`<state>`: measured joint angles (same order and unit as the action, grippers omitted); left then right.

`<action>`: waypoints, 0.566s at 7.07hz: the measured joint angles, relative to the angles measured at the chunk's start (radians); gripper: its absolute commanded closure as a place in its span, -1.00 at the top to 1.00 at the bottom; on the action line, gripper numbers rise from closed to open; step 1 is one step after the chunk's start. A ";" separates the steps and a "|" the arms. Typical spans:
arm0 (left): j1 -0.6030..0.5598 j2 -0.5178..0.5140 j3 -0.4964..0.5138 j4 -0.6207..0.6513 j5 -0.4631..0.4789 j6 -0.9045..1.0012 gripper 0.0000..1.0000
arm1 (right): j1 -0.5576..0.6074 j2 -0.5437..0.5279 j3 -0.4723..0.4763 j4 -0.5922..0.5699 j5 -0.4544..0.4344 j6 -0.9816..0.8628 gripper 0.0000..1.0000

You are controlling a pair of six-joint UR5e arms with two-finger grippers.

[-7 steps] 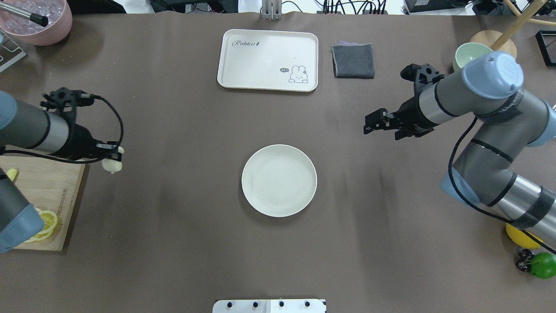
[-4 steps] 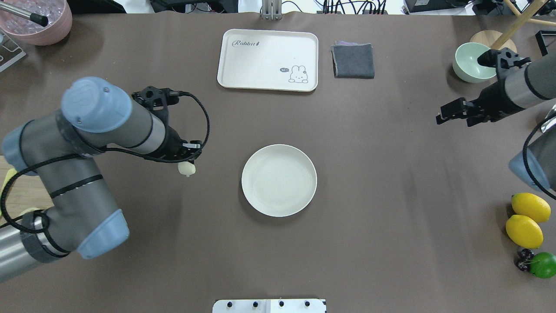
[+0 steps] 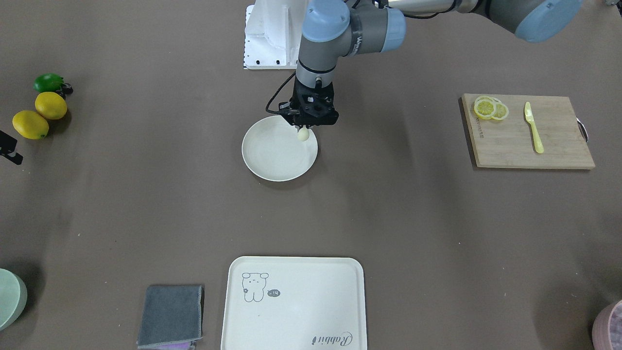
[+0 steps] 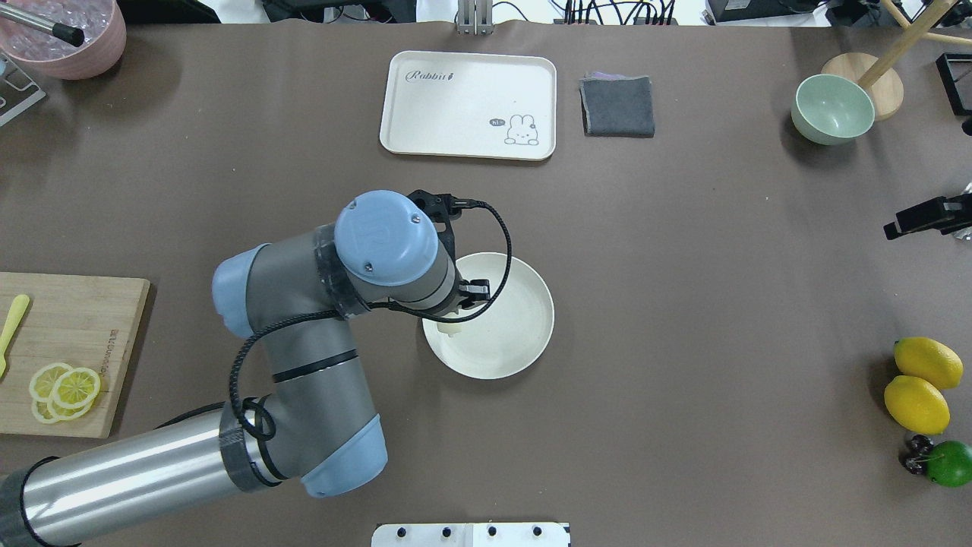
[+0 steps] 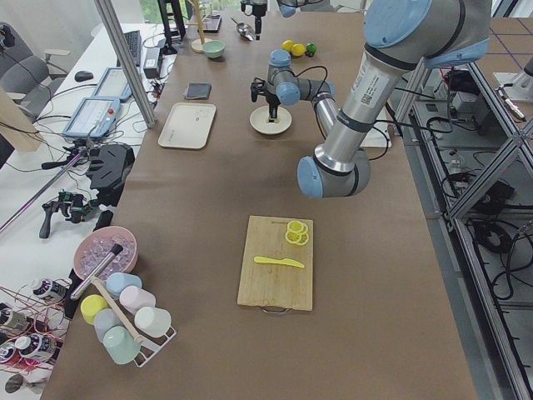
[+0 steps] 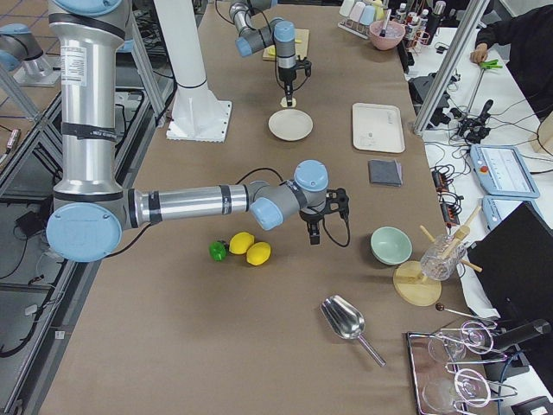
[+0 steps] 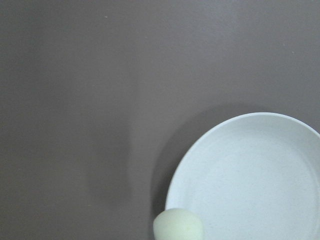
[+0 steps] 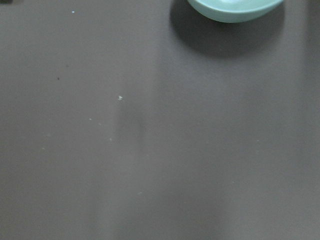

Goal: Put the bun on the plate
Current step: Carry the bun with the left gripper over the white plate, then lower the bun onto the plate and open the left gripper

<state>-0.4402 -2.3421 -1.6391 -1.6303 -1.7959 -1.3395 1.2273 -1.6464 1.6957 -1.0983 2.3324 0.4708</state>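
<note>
1. The desk [image 4: 683,425]: my right fingers [image 4: 904,224] idle at its far right edge; I cannot tell their state.
2. The plate [image 4: 509,334]: its centre lies right of my left fingers [image 3: 302,126].
3. The bun [image 3: 303,134]: clenched in the left fingers, hanging over the plate's left rim.

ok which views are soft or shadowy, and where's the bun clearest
Left wrist view: soft focus, the bun cut off at the bottom edge, a dark crescent shadow left of the plate. Right wrist view: blurry, a green bowl and its shadow at the top. Front-facing view: sharp, the bun clearest, in the left gripper over the plate. Overhead view: the arm hides most of it.
</note>
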 measured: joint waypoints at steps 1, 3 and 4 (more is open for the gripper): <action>0.011 -0.040 0.057 -0.007 0.007 0.000 -1.00 | 0.025 -0.029 0.001 -0.006 0.005 -0.052 1.00; 0.037 -0.082 0.152 -0.052 0.035 0.000 -0.95 | 0.053 -0.071 0.000 -0.009 0.008 -0.127 1.00; 0.054 -0.089 0.178 -0.073 0.060 0.000 -0.95 | 0.058 -0.076 0.000 -0.010 0.008 -0.138 1.00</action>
<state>-0.3862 -2.4306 -1.4611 -1.7031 -1.7359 -1.3399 1.2849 -1.7223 1.6952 -1.1084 2.3408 0.3329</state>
